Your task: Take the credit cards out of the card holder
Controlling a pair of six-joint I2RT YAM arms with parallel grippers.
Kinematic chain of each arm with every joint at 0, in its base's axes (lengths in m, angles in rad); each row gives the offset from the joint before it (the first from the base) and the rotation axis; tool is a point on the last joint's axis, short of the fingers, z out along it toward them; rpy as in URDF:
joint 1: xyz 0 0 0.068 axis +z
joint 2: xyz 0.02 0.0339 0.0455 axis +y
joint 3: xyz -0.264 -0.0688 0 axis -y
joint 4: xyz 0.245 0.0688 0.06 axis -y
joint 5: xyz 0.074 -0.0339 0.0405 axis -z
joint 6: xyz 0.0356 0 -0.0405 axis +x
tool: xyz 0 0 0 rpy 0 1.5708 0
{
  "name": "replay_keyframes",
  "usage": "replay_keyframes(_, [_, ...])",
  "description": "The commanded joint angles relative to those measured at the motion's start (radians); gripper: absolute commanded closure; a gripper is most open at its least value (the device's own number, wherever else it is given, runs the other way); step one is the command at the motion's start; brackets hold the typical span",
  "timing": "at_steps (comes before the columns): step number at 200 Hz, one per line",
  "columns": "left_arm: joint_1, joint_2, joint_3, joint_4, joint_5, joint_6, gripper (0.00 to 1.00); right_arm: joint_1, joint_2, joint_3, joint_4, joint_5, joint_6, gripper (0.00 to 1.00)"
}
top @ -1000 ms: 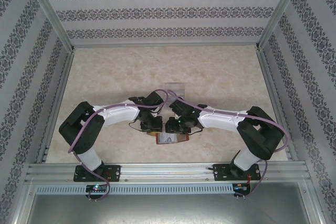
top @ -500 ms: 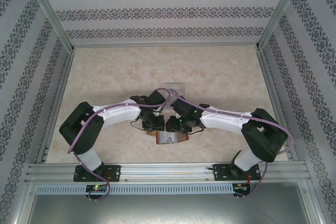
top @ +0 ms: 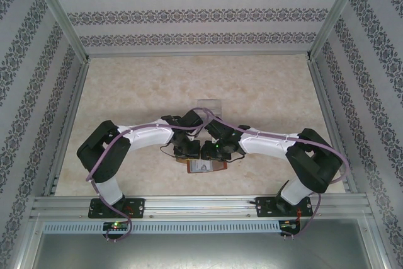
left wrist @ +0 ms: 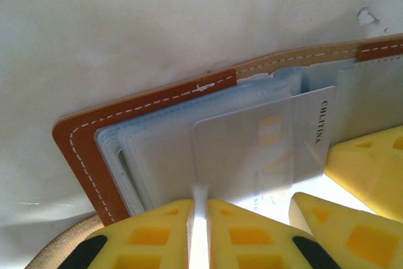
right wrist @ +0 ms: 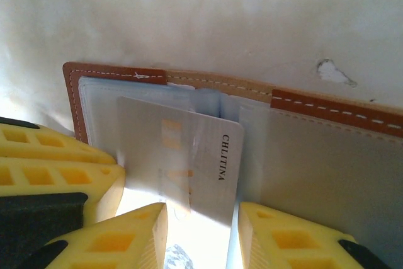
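Marbled table [top: 264, 86], card holder [left wrist: 79, 146] lying open.
Left wrist: left gripper [left wrist: 200, 209] is pinching the clear sleeve by the credit card's edge; right wrist: right gripper [right wrist: 203, 213] is straddling the card, jaws apart.

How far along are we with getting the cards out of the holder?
Done: the reddish-brown leather card holder lies open. In hand: one pale grey card is partway out of the clear sleeves, left claw shut at its edge, right claw straddling its free end. Left: pulling it clear, plus any others inside.

The pale marbled table [top: 264, 92] carries the open card holder [top: 218, 167] and a clear tray [top: 213, 103].
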Motion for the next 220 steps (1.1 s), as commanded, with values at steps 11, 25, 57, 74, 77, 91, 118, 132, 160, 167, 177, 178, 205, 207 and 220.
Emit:
replay_keyframes(11, [-0.014, 0.037, -0.004, -0.057, -0.033, 0.032, 0.84, -0.015, 0.010, -0.019, 0.021, -0.024, -0.011, 0.65])
replay_keyframes(25, [-0.014, 0.042, -0.004, -0.062, -0.037, 0.036, 0.84, -0.018, 0.003, -0.029, 0.039, -0.036, -0.007, 0.67])
replay_keyframes(57, [-0.014, 0.052, -0.003, -0.074, -0.051, 0.045, 0.84, -0.029, -0.022, -0.053, 0.083, -0.063, 0.008, 0.72])
replay_keyframes(74, [-0.014, 0.067, -0.003, -0.083, -0.058, 0.052, 0.84, -0.037, -0.037, -0.063, 0.103, -0.079, 0.017, 0.73])
replay_keyframes(77, [-0.014, 0.069, -0.002, -0.083, -0.058, 0.052, 0.84, -0.038, -0.039, -0.065, 0.107, -0.080, 0.018, 0.74])
replay_keyframes(91, [-0.014, 0.074, -0.007, -0.079, -0.055, 0.052, 0.84, -0.044, -0.047, -0.077, 0.128, -0.091, 0.027, 0.75])
replay_keyframes(118, [-0.014, 0.076, -0.006, -0.080, -0.055, 0.054, 0.84, -0.048, -0.056, -0.097, 0.161, -0.106, 0.043, 0.79])
replay_keyframes(132, [-0.014, 0.077, -0.005, -0.082, -0.057, 0.056, 0.84, -0.050, -0.055, -0.103, 0.175, -0.113, 0.047, 0.81])
replay_keyframes(160, [-0.014, 0.081, -0.004, -0.086, -0.058, 0.058, 0.84, -0.052, -0.058, -0.111, 0.194, -0.122, 0.052, 0.85])
replay_keyframes(167, [-0.014, 0.080, -0.004, -0.086, -0.057, 0.058, 0.84, -0.052, -0.059, -0.111, 0.194, -0.122, 0.051, 0.86])
replay_keyframes(177, [-0.015, 0.079, -0.004, -0.088, -0.056, 0.058, 0.84, -0.052, -0.060, -0.111, 0.193, -0.120, 0.050, 0.88])
replay_keyframes(178, [-0.014, 0.079, -0.005, -0.088, -0.056, 0.057, 0.84, -0.052, -0.059, -0.111, 0.193, -0.121, 0.050, 0.88])
replay_keyframes(205, [-0.014, 0.073, -0.003, -0.089, -0.058, 0.056, 0.84, -0.057, -0.070, -0.114, 0.181, -0.113, 0.044, 0.92])
replay_keyframes(207, [-0.014, 0.072, -0.003, -0.089, -0.059, 0.056, 0.84, -0.057, -0.072, -0.114, 0.178, -0.113, 0.043, 0.93])
replay_keyframes(220, [-0.014, 0.073, -0.002, -0.091, -0.059, 0.057, 0.84, -0.064, -0.079, -0.116, 0.167, -0.105, 0.035, 0.94])
